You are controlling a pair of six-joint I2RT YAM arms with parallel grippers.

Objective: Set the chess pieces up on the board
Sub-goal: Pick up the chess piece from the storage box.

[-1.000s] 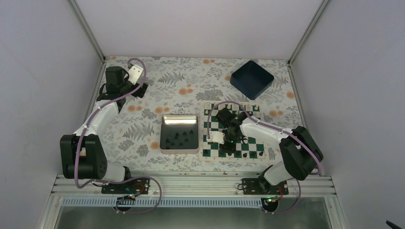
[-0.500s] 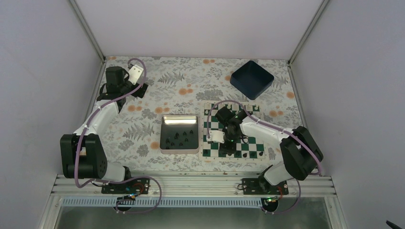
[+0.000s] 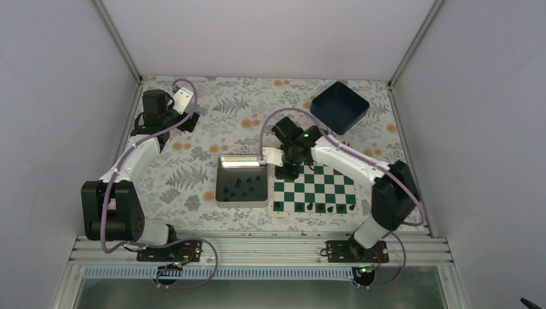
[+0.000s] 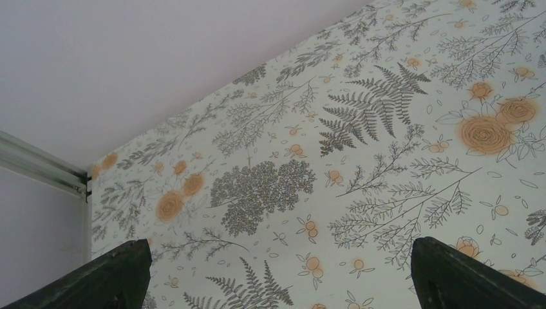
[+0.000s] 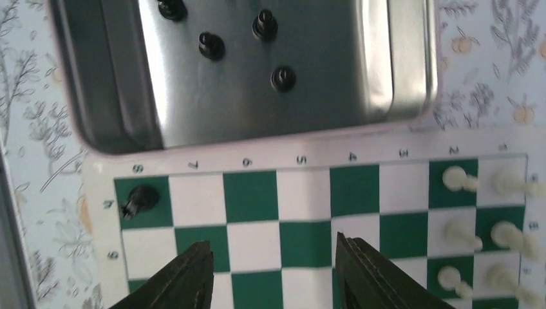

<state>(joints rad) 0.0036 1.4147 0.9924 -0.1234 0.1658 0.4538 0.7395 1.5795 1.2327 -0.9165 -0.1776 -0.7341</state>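
**Tiny pieces, shiny tin — easy to slip up**

The right gripper hangs over the board, near the edge beside the tin. Its fingers are partly spread, with nothing between them. The left gripper is spread wide over the flowery cloth, well away from the board, and holds nothing.

Some black pieces lie in the tin, at the top of the right wrist frame. A corner piece sits on the board at middle left.

If the gripper dips into the tin, a finger could bump the wall and shove the tin against the board. The pieces are so small that one could tip over or squirt out of a pinch. The shine may fool the aim too — a glint can look like a piece.

I cannot tell if the corner piece stands or lies. In the top view the arm covers the board's upper left. In the wrist view the tin's top and the board's lower rows are cut off, and the white pieces are blurry.
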